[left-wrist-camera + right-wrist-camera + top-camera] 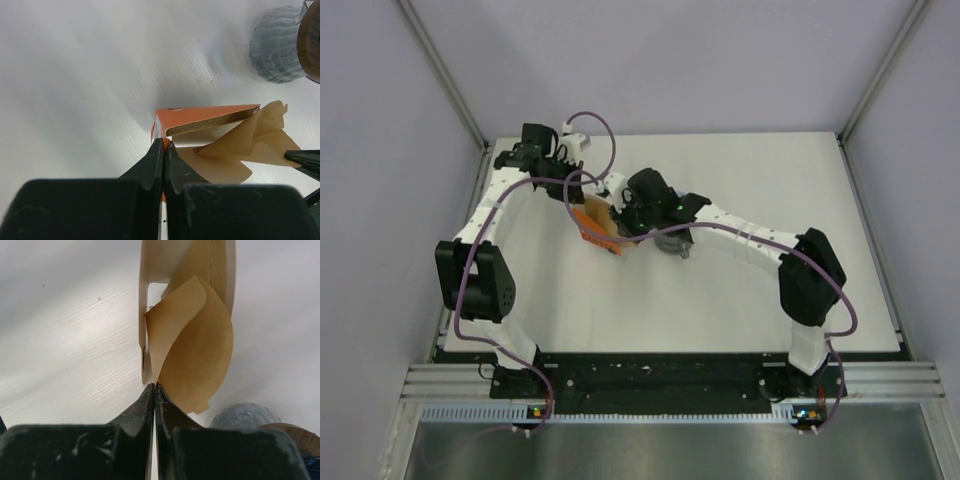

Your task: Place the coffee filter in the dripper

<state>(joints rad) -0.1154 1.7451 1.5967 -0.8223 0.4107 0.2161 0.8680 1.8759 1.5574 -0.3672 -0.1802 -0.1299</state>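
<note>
Presently both arms meet near mid-table (740, 300), pincers working the same bundle.

Left pincer (163, 146): jaws pressed together on the corner of the orange pack (200, 117), a sliver of orange showing between the fingers. The pack is held up on its edge, open end facing away from this pincer, with a stack of tan sheets visible at its mouth.

Right pincer (154, 387): jaws closed narrow, pinching the lower edge of the coffee filter (197, 350). The filter is a curled tan sheet, partly out of the pack's open end and bowed outward. From the left wrist view one right fingertip (302, 159) shows at the filter's far edge.

The grey cup (275, 45) stands on the table just beyond the pack. The dripper (311, 40), dark brown, sits right against the cup at the frame edge; whether it is on the cup or beside it, I cannot tell. The filter is well short of the dripper, not in it.
</note>
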